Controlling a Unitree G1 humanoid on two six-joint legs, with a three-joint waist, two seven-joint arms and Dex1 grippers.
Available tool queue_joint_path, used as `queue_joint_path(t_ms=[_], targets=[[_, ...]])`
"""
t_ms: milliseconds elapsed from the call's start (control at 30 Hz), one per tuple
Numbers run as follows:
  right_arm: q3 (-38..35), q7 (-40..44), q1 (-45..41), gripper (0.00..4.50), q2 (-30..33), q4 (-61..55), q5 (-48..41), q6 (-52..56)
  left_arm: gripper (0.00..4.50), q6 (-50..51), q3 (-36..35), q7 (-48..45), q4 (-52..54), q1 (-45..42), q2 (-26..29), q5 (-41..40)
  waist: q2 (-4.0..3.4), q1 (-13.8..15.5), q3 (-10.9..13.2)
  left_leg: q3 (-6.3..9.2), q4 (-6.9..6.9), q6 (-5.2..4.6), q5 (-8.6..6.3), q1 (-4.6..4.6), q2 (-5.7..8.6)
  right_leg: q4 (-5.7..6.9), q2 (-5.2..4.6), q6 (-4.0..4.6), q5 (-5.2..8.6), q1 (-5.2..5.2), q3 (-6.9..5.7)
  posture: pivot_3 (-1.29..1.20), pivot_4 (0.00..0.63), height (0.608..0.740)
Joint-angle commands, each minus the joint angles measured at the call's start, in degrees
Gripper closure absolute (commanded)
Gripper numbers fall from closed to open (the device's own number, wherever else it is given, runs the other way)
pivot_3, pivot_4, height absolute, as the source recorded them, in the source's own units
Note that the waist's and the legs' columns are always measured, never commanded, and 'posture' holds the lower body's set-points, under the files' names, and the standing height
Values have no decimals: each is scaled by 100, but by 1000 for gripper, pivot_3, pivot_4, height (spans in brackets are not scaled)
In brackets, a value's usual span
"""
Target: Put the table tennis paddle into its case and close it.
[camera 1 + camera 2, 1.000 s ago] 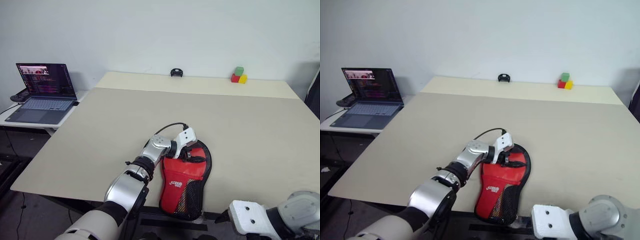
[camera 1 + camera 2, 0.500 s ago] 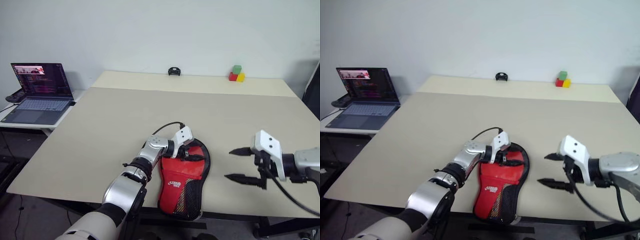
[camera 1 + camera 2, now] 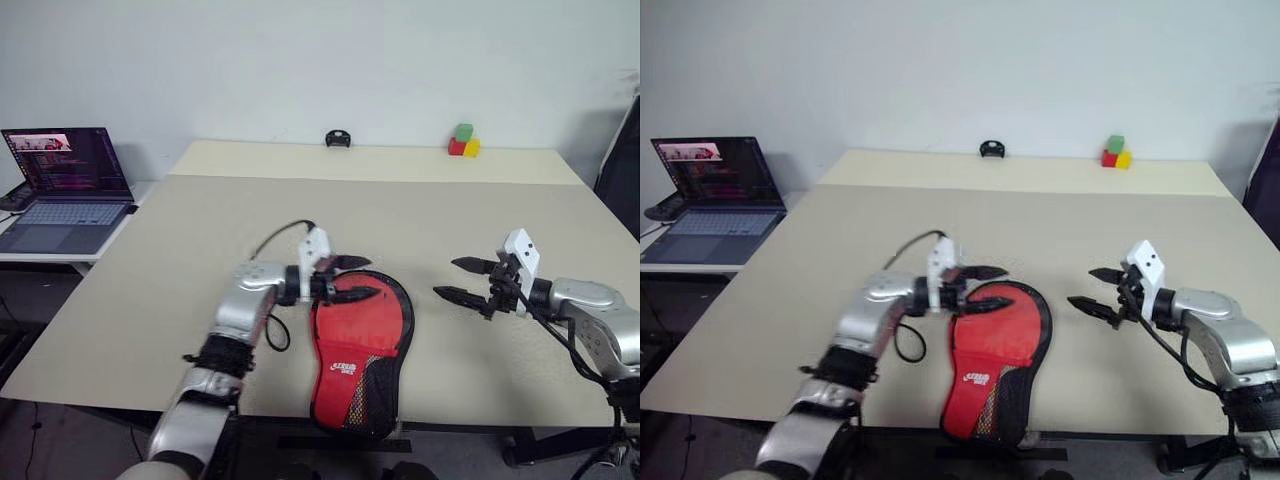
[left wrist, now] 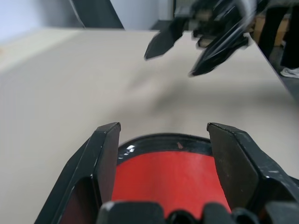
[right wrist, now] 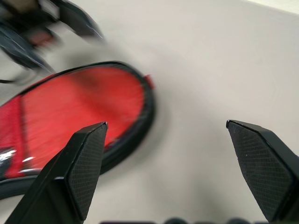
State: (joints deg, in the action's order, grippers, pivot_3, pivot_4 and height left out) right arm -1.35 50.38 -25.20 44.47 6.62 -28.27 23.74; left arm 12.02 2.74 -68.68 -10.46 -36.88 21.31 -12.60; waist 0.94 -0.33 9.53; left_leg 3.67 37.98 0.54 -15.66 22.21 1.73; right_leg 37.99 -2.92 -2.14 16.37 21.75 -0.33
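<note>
Lying shut at the table's (image 3: 120, 330) near edge, the case (image 3: 355, 350) shows its mesh handle end from the head views. Both the left gripper (image 3: 352, 279) and right gripper (image 3: 462, 281) hover spread and empty.

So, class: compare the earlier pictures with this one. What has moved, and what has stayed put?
The left gripper has lifted off the case and now hovers at its top edge, jaws open. The right gripper has swung in from the near edge toward the case, jaws open. The case, laptop and colored blocks stayed put.
</note>
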Motion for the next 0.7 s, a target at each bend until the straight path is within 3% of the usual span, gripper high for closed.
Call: queue_joint_path(t_ms=[33, 200, 367, 700], targets=[[-404, 46, -309, 42, -14, 467, 141, -406, 1263, 478, -276, 365, 1020, 444, 307, -296, -3, 5, 1, -1, 0, 0, 0, 0, 1, 0, -1, 0, 0, 0, 0, 0, 150, 740], [-505, 380, -701, 42, 47, 1466, 388, -834, 1263, 860, -458, 961, 1887, 1101, 593, -396, -7, 27, 4, 0, -2, -1, -1, -1, 0, -1, -1, 2, 1, -1, -1, 0, 150, 740], [-525, 12, -1262, 42, -105, 2469, 840, -1237, 1263, 730, -685, 1541, 2076, 1607, 898, -213, -12, 15, 7, -7, -2, -1, -1, -5, -1, 2, -1, 4, 0, -1, 3, 0, 150, 740], [-534, 84, -1085, 42, -17, 2299, 1184, -1169, 1263, 493, -574, 1696, 1697, 1723, 971, -272, -14, 18, 8, -12, -4, -1, -1, -5, -2, 1, -2, 5, 1, 0, 5, 0, 150, 740]])
